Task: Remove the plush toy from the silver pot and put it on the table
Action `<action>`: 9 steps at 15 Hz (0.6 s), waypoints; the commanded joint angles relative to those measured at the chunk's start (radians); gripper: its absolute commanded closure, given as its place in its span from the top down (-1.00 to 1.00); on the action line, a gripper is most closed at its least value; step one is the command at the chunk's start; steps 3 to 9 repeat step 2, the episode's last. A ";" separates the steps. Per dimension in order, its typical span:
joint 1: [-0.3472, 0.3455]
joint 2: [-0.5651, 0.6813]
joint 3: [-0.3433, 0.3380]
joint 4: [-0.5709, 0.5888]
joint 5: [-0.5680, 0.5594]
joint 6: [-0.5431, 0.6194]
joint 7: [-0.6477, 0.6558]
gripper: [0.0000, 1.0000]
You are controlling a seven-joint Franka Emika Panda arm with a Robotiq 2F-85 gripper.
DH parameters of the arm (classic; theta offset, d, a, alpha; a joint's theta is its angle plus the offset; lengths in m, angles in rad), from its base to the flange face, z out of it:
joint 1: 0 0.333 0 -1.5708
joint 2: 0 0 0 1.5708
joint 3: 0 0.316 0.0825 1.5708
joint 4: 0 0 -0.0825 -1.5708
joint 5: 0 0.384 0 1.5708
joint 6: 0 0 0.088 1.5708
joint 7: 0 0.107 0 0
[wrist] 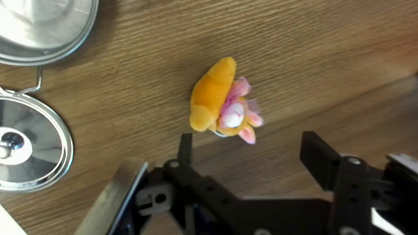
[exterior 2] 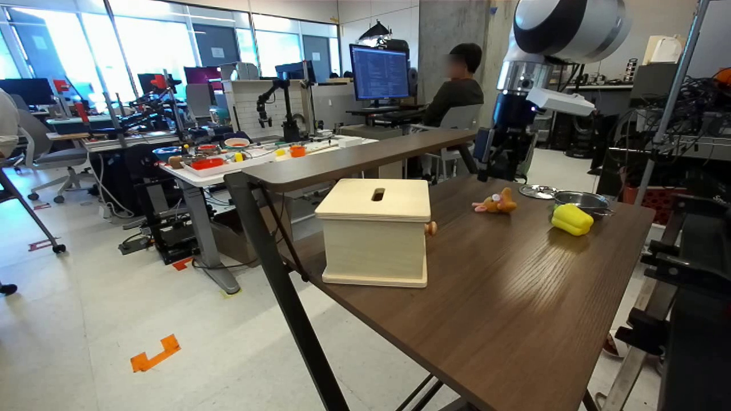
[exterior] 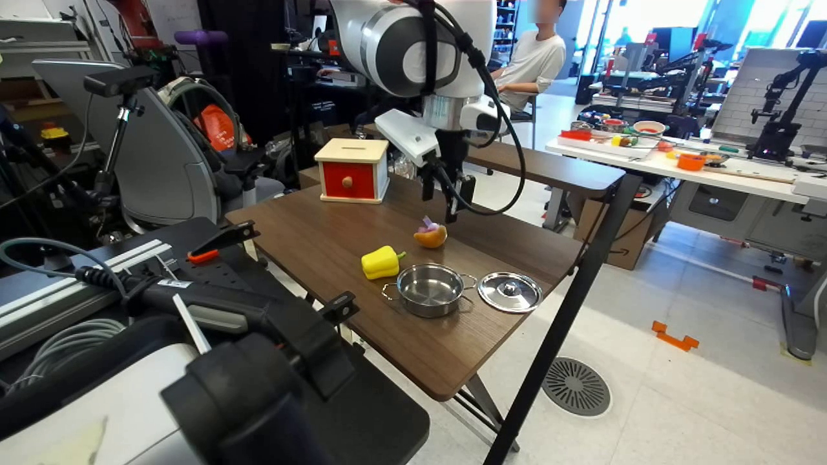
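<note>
In the wrist view the plush toy [wrist: 212, 94] lies mid-frame on the desk [wrist: 137, 107], apart from the silver pot [wrist: 42, 29] at upper left, so if I swing my spread, empty fingers [wrist: 318, 160], low in the frame, after lowering them to its height, a tip could snag its pink ears [wrist: 247, 134].

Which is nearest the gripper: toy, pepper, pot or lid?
The orange plush toy; in both exterior views the yellow pepper, silver pot and silver lid sit farther from the open gripper.
</note>
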 commanded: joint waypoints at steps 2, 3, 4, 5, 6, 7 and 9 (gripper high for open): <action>-0.001 -0.047 0.014 -0.028 -0.001 -0.006 -0.001 0.96; -0.001 -0.047 0.014 -0.028 -0.001 -0.006 -0.001 0.96; -0.001 -0.047 0.014 -0.028 -0.001 -0.006 -0.001 0.96; -0.001 -0.047 0.014 -0.028 -0.001 -0.006 -0.001 0.96; -0.001 -0.047 0.014 -0.028 -0.001 -0.006 -0.001 0.96; -0.001 -0.047 0.014 -0.028 -0.001 -0.006 -0.001 0.96; -0.001 -0.047 0.014 -0.028 -0.001 -0.006 -0.001 0.96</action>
